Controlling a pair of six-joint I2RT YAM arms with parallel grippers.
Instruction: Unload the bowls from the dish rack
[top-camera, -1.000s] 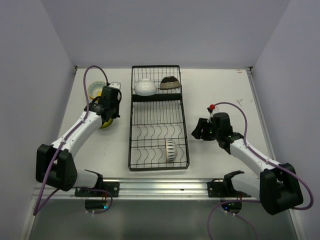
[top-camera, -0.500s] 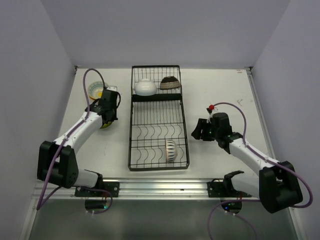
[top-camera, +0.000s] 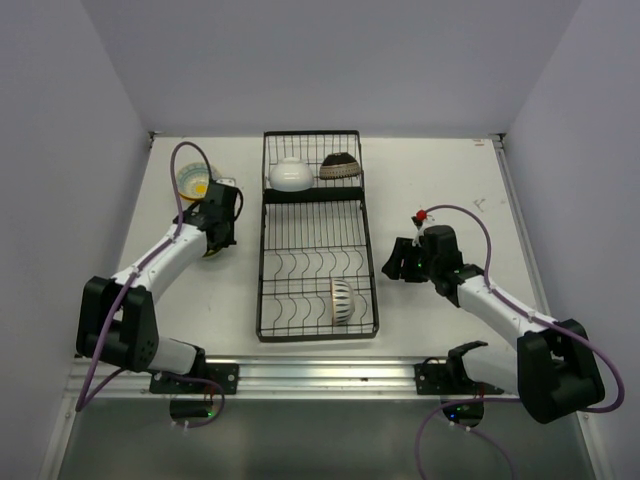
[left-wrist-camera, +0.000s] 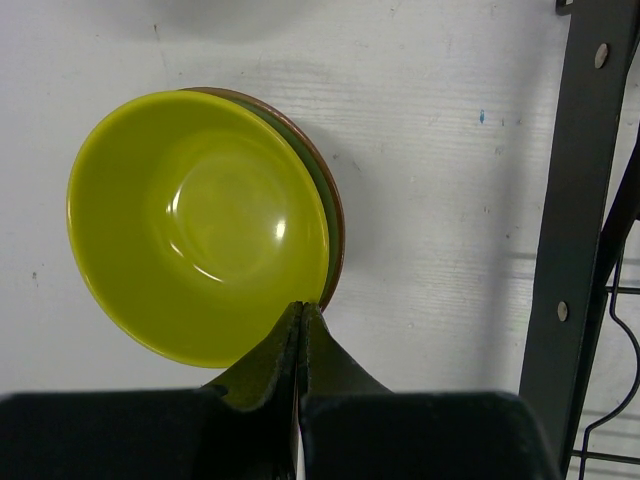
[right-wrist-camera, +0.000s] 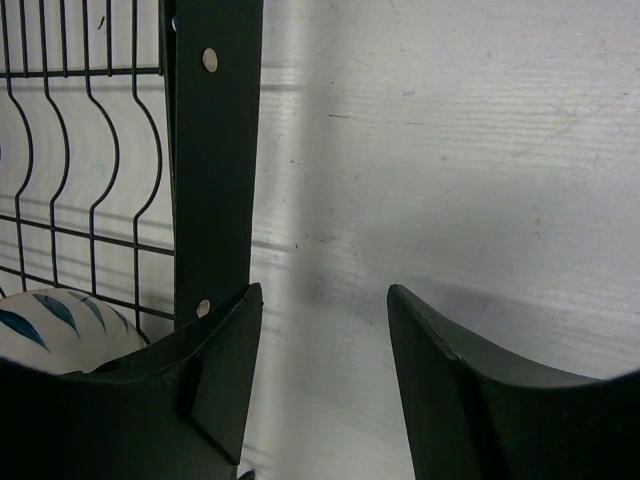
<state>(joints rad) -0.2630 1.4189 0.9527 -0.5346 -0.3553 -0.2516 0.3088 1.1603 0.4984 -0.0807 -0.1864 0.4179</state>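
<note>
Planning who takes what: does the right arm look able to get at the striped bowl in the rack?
Probably yes: its open fingers hang just outside the rack's right rail, and the striped bowl stands just inside, uncovered from above.

A white table (top-camera: 440, 180) sits between plain pale lavender walls (top-camera: 330, 60).

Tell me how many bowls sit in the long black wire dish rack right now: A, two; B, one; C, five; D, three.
D: the top view shows a plain white bowl and a dark brown patterned bowl in the small far section of the dish rack, plus a white bowl with dark stripes standing on edge in the larger section.
</note>
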